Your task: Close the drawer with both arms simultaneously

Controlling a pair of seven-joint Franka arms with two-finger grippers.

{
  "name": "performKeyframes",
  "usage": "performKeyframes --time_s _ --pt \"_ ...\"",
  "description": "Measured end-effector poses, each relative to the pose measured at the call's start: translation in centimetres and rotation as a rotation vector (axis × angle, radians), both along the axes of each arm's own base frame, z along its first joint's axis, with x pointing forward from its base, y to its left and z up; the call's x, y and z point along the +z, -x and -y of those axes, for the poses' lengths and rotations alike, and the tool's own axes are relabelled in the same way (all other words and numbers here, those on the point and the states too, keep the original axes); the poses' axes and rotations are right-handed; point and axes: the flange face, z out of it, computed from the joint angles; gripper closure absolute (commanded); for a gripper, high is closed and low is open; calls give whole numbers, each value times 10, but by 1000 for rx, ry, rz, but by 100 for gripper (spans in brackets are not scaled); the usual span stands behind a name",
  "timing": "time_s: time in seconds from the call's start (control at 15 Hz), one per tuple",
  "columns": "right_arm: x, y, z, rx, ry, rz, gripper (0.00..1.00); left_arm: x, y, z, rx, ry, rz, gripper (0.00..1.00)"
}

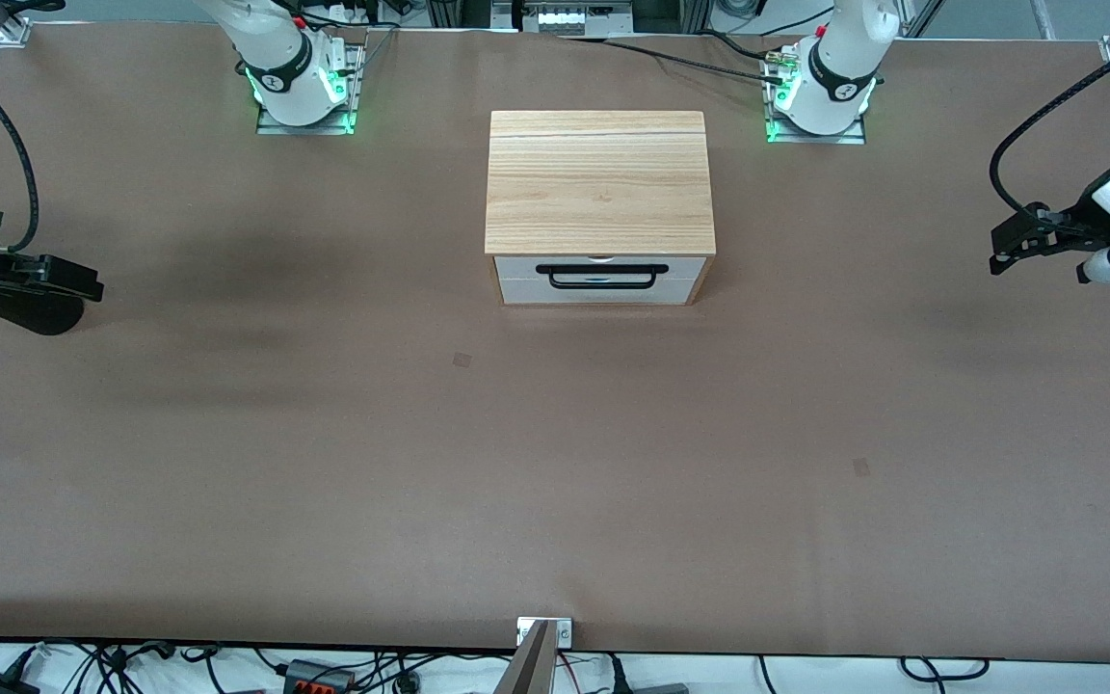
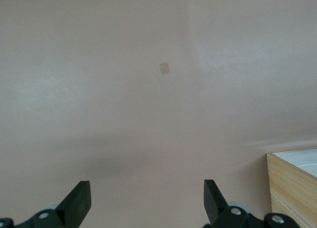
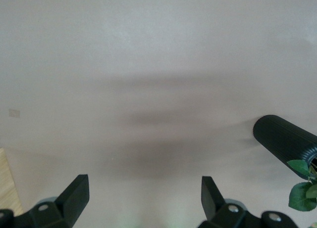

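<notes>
1. Surface (image 1: 555, 482) is a brown mat filling nearly the whole front view; its edge nearest the front camera carries a small metal bracket (image 1: 544, 631) at the middle, with cables (image 1: 324, 670) lying along the floor strip below.
2. Bare brown mat lies between that edge and the cabinet, marked only by two small square patches (image 1: 462, 360).
3. Cabinet (image 1: 599, 183), light oak, stands midway between the two arm bases, with bare surface on both flanks toward each arm's end.
4. Drawer (image 1: 599, 278) sits in the cabinet's front, facing the front camera; its white panel lies flush with the casing and its thin black bar handle (image 1: 600, 276) shows across it.
5. Left gripper (image 1: 1022, 238) hangs over the surface at the left arm's end, well apart from the cabinet; in the left wrist view its jaws are spread wide (image 2: 143, 203) over bare mat, a corner of the oak casing at the frame's margin.
6. Right gripper (image 1: 54, 280) hangs over the right arm's end, also well apart from the cabinet, jaws spread (image 3: 143, 198); a black cylinder (image 3: 283, 139) and green leaves (image 3: 302, 191) lie close by.
7. Arm bases (image 1: 304, 92) stand along the edge farthest from the front camera, green lights glowing.
</notes>
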Motion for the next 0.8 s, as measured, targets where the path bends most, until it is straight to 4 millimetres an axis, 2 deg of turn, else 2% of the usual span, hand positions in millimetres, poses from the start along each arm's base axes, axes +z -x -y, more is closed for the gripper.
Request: performKeyframes --time_s 0.4,0.8 --pt "-7 45 -12 23 1 38 0 -2 2 1 -1 0 -16 0" --pt "-11 50 -13 25 1 34 0 -2 2 2 -4 0 -19 0"
